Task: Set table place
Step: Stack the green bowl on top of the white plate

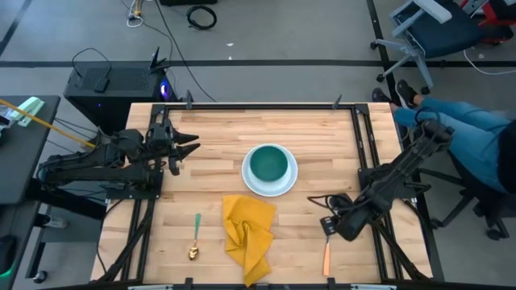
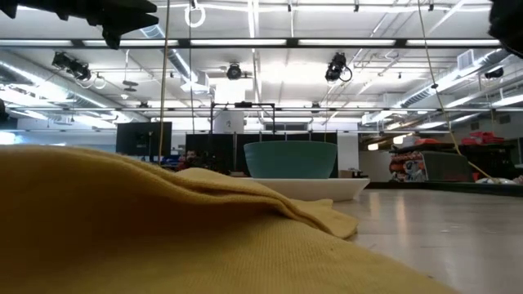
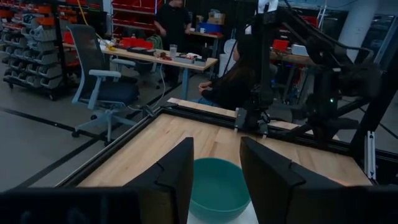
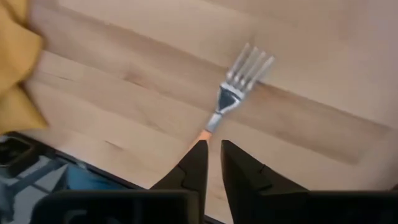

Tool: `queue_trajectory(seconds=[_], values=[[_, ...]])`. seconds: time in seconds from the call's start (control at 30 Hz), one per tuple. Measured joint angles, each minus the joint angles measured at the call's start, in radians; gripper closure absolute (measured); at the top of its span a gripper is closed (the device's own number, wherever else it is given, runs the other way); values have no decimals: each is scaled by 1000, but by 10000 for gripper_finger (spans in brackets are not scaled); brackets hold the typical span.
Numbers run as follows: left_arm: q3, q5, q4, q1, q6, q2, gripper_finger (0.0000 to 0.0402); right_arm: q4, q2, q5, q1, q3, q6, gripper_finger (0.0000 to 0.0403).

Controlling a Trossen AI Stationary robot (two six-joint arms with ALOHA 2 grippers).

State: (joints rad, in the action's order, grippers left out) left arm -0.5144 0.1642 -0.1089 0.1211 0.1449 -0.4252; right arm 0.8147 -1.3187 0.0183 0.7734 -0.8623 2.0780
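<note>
A fork [image 4: 244, 76] with silver tines and an orange handle [image 1: 326, 258] lies near the table's near right corner. My right gripper [image 1: 330, 227] [image 4: 212, 154] stands over it, fingers nearly together above the handle. A teal bowl [image 1: 268, 163] [image 3: 219, 186] sits on a white plate [image 1: 278, 189] at the table's middle. The crumpled yellow napkin [image 1: 248, 234] [image 2: 163, 229] lies flat near the near edge. A green-handled spoon [image 1: 195, 236] lies left of the napkin. My left gripper [image 1: 190, 145] [image 3: 216, 177] is open, held above the table left of the bowl. My right gripper is over the fork's orange handle at its end next to the neck [image 4: 204, 134], coming from above and pointing down. The tines reach out past the fingertips. The fork looks level with the tabletop; it is not lifted.
Black rails [image 1: 363, 137] run along the light-wood table's [image 1: 210, 129] edges. A person in blue trousers [image 1: 468, 133] sits just past the right edge. A dark desk [image 1: 20, 153] stands to the left. Bare wood lies between the bowl and the fork.
</note>
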Motion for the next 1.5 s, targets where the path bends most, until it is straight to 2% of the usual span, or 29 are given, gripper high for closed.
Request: queue_trajectory(seconds=[0.27, 0.53, 0.77, 1.07, 1.2, 1.4, 1.5], values=[[0, 0, 0, 0, 0, 0, 255, -92, -82, -1, 71, 0, 105, 288], [0, 0, 0, 0, 1, 0, 249, -156, -188, -1, 65, 0, 122, 256], [0, 0, 0, 0, 1, 0, 259, -204, -293, -24, 36, 1, 107, 253], [0, 0, 0, 0, 1, 0, 257, -310, -351, -66, 18, -1, 103, 253], [0, 0, 0, 0, 1, 0, 250, -298, -334, -83, 24, 2, 119, 253], [0, 0, 0, 0, 1, 0, 251, -278, -275, 13, 28, 2, 116, 253], [0, 0, 0, 0, 1, 0, 255, -265, -265, -4, 34, 2, 120, 252]])
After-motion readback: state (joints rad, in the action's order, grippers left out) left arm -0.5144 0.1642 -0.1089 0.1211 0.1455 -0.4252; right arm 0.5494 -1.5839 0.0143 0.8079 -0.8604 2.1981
